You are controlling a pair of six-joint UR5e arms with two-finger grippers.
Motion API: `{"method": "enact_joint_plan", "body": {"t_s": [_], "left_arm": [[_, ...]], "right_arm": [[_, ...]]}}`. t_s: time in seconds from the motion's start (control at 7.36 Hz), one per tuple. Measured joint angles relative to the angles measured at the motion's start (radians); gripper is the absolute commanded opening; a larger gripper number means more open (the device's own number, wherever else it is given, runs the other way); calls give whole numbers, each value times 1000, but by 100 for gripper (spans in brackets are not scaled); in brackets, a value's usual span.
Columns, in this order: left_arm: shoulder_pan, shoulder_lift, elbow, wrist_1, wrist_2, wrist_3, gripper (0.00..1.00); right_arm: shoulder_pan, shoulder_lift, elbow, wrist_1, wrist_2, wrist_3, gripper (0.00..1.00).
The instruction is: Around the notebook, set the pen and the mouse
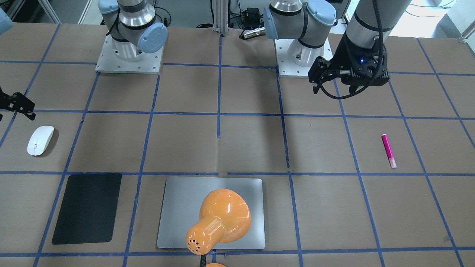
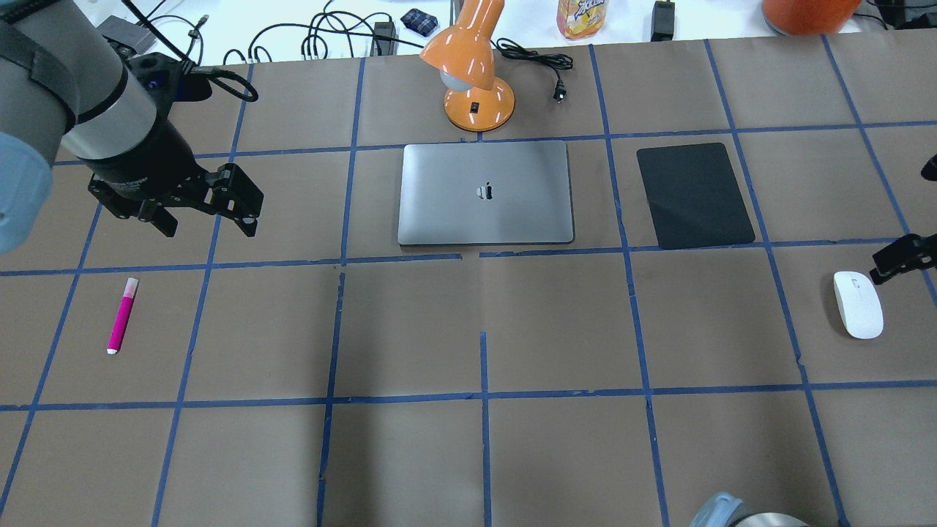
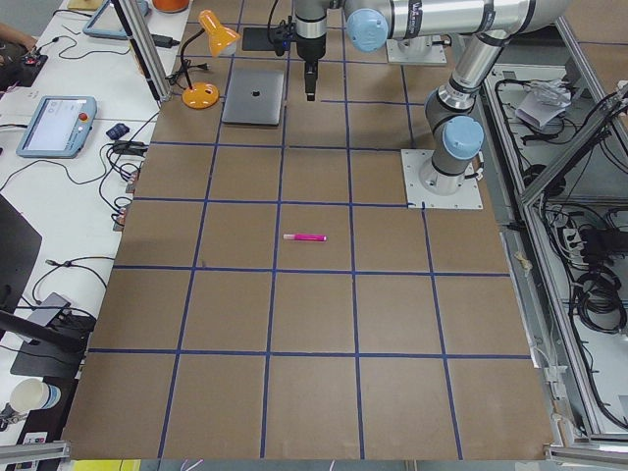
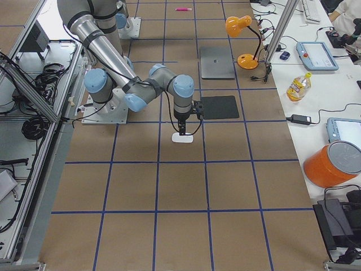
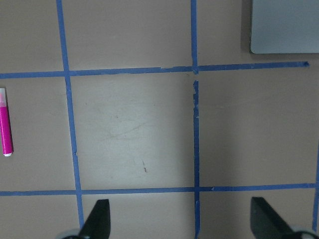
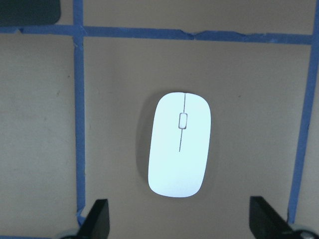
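The magenta pen point(image 2: 121, 315) lies on the brown table at my far left, also showing at the left edge of the left wrist view point(image 5: 5, 122). My left gripper point(image 2: 208, 219) hangs open and empty above the table, between the pen and the silver notebook point(image 2: 485, 192). The white mouse point(image 6: 180, 143) lies at my far right. Just above it hovers my right gripper point(image 6: 180, 224), open, its fingers apart from the mouse. In the overhead view only the tip of that gripper point(image 2: 904, 256) shows beside the mouse point(image 2: 858, 304).
An orange desk lamp point(image 2: 472, 73) stands behind the notebook, its head leaning over it. A black mat point(image 2: 694, 195) lies between the notebook and the mouse. Cables, a bottle and tablets sit on the white bench beyond the table.
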Motion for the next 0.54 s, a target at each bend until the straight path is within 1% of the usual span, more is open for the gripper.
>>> {"method": "enact_joint_plan", "body": {"t_s": [0.27,0.41,0.54], "left_arm": [[92,-7,-20,5,-2,18,100],[150,-10,-32,18,-2,22,100],[213,-15,-41,31,-2,38,100]], "right_arm": [[-13,101,43,-121,1,-10,100],[-14,135,47,-152,3,-10,100],[-15,151,49,-167,4,-8,95]]}}
